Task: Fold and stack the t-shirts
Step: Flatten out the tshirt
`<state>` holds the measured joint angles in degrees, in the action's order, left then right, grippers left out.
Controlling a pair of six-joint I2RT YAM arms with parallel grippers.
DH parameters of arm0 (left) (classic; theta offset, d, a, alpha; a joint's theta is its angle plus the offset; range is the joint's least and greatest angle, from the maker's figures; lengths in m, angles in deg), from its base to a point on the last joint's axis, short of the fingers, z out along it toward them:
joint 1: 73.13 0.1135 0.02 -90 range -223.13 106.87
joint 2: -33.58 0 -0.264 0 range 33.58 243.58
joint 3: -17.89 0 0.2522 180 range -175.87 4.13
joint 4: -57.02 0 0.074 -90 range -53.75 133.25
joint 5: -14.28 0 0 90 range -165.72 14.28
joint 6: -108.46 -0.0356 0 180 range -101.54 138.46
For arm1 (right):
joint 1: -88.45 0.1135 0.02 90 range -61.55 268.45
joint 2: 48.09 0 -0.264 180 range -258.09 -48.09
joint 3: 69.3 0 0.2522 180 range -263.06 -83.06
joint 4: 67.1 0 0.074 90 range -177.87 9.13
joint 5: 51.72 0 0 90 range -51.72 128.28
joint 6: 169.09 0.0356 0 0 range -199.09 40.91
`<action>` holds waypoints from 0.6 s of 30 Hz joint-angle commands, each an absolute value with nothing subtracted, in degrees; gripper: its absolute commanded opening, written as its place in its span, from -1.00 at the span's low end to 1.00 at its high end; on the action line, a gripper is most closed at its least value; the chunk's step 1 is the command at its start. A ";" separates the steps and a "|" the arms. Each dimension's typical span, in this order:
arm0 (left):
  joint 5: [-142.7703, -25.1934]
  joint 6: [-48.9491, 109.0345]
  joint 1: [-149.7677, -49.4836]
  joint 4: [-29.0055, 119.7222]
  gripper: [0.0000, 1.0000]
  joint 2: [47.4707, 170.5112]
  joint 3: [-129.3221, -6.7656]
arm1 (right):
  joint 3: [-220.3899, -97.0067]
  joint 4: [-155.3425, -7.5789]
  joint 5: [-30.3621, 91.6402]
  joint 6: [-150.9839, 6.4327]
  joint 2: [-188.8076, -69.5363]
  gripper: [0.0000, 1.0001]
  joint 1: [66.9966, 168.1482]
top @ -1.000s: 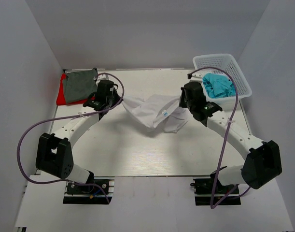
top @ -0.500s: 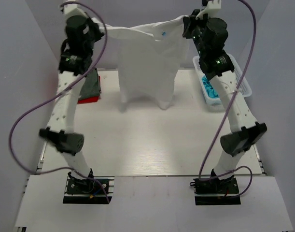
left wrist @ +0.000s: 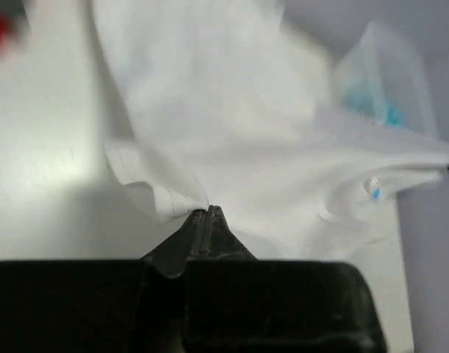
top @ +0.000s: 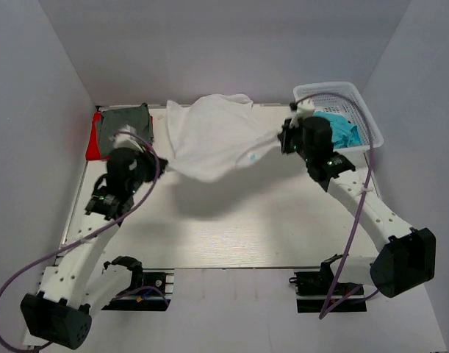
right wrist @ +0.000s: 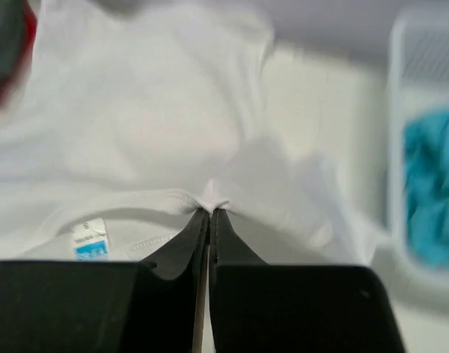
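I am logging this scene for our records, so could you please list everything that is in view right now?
white t-shirt: one, white with a small blue neck label, stretched between both grippers over the far middle of the table
dark grey t-shirt: one, dark grey, far left corner, on the red one
red t-shirt: one, red, far left corner, under the grey one
teal t-shirt: one, teal, bunched in the basket
mesh basket: one, white, far right corner
table: one, pale
cables: two, purple, one per arm
left gripper: one, black, shut on the white t-shirt's edge
right gripper: one, black, shut on it near the label
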<state>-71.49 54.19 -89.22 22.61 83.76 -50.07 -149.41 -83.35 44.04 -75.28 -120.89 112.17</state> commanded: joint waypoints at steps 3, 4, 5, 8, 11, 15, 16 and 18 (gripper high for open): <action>-94.95 64.58 -90.70 18.39 -1.00 83.87 -30.91 | -133.73 -92.53 46.09 -67.43 -117.26 -1.00 112.09; -98.62 64.61 -90.70 21.25 -1.00 82.73 -27.20 | -132.65 -94.03 48.54 -64.44 -117.70 -1.00 112.09; -101.01 64.61 -91.23 23.28 -1.00 80.63 -24.29 | -131.68 -96.75 48.82 -62.50 -117.79 -1.00 112.09; -99.64 61.54 -91.93 15.87 -0.61 80.69 -23.11 | -125.36 -98.35 49.53 -59.33 -117.09 -0.53 112.09; -100.58 59.51 -93.16 11.79 0.99 82.80 -24.79 | -124.46 -99.50 49.79 -59.14 -116.56 0.48 112.09; -98.42 58.02 -93.69 11.26 1.00 84.91 -28.63 | -127.79 -101.52 49.98 -59.31 -115.51 0.81 112.44; -97.87 57.32 -93.69 11.78 1.00 86.13 -30.05 | -129.89 -101.95 49.97 -59.14 -115.59 0.81 112.44; -94.29 57.31 -94.21 13.36 1.00 87.89 -34.34 | -130.87 -101.09 48.58 -59.92 -116.38 0.81 112.62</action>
